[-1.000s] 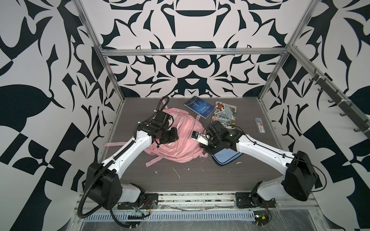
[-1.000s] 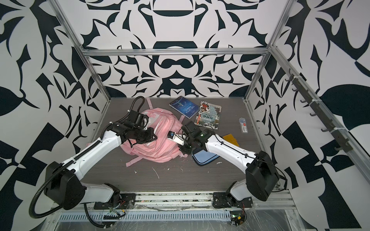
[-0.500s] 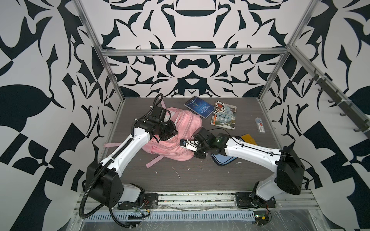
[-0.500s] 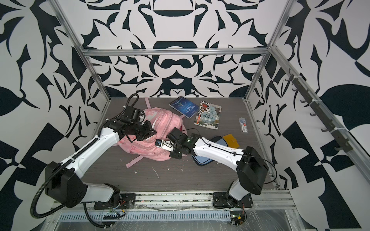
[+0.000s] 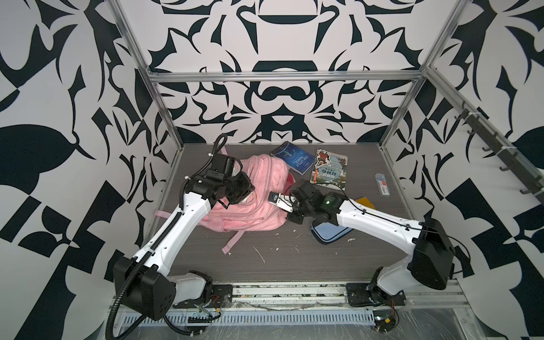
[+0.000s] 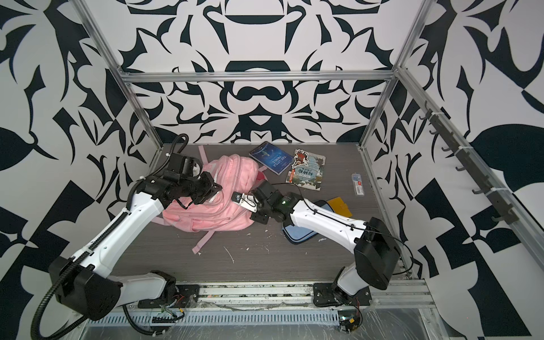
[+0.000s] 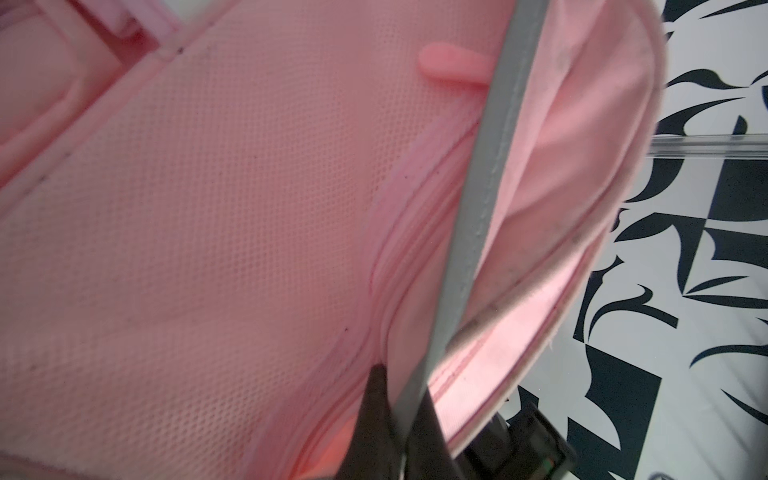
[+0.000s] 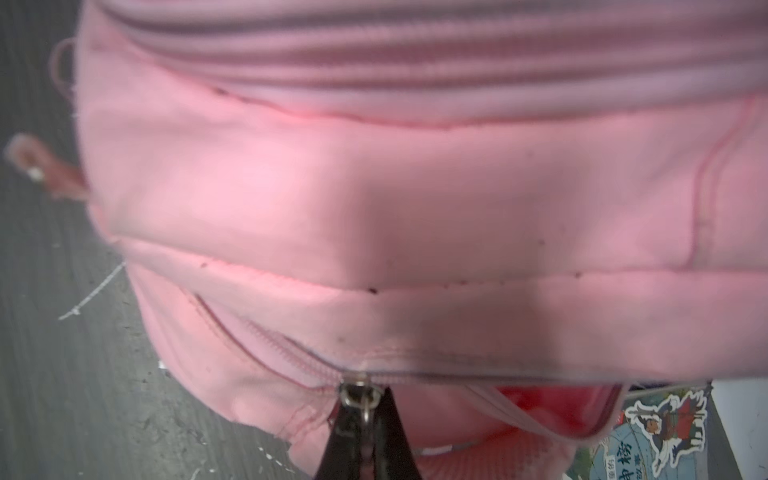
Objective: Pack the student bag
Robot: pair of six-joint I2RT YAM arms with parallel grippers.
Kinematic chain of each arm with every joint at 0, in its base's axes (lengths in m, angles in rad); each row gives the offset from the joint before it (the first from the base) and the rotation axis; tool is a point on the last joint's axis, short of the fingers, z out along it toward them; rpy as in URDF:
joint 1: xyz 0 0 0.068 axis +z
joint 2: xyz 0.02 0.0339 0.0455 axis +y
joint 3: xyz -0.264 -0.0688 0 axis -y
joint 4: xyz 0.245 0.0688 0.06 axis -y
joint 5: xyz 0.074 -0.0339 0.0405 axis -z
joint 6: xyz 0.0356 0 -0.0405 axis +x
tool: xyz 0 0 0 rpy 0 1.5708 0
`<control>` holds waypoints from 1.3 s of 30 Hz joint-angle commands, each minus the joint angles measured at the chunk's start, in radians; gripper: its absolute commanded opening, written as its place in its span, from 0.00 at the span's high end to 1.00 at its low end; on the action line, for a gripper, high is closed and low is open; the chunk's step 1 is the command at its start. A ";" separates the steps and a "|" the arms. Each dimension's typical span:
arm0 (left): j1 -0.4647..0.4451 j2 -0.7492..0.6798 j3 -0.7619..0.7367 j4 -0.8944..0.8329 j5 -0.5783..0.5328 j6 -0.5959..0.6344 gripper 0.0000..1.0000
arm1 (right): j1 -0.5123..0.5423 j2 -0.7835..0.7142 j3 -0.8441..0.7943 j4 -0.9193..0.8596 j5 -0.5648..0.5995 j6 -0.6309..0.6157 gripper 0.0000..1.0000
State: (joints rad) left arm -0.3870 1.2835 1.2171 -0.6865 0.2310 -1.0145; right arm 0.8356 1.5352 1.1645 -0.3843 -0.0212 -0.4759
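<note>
The student bag [image 5: 259, 203] [image 6: 226, 206], a pink backpack, lies on the table left of the middle in both top views. My left gripper [image 5: 248, 192] [image 6: 215, 188] is over its left part. In the left wrist view it [image 7: 409, 390] is shut on a grey strip [image 7: 482, 199] that runs across the bag's mesh panel [image 7: 208, 232]. At the bag's right edge, my right gripper [image 5: 290, 218] [image 6: 255, 217] [image 8: 368, 419] is shut on a metal zip pull [image 8: 365, 409]. Beside that pull, a pocket gapes and shows a red inside [image 8: 540, 409].
Behind the bag lie a dark blue book [image 5: 294, 159] and a comic book [image 5: 331, 169]. A light-blue pencil case [image 5: 329, 234] lies under my right arm, beside a yellow item [image 5: 365, 203]. A small flat box [image 5: 382, 184] sits at the right edge. A pink strap [image 5: 234, 243] trails forward.
My right gripper has moved left along the bag's right edge, still shut on the zip pull. The left gripper drew slightly toward the back, and the bag shifted with it.
</note>
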 commanded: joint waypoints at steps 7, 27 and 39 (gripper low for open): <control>0.013 0.061 0.016 0.229 0.007 -0.150 1.00 | 0.077 0.064 0.032 -0.068 0.095 -0.222 1.00; 0.004 0.144 0.005 0.458 -0.082 -0.338 1.00 | 0.220 0.144 -0.014 0.299 -0.001 0.169 1.00; -0.023 0.145 -0.011 0.565 -0.090 -0.452 1.00 | 0.268 0.267 0.065 0.460 -0.107 0.292 1.00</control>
State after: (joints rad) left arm -0.4042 1.4509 1.1999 -0.3084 0.1524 -1.3998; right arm 1.0649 1.8015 1.1698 -0.0265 -0.0025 -0.2413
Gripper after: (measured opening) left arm 0.075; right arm 0.073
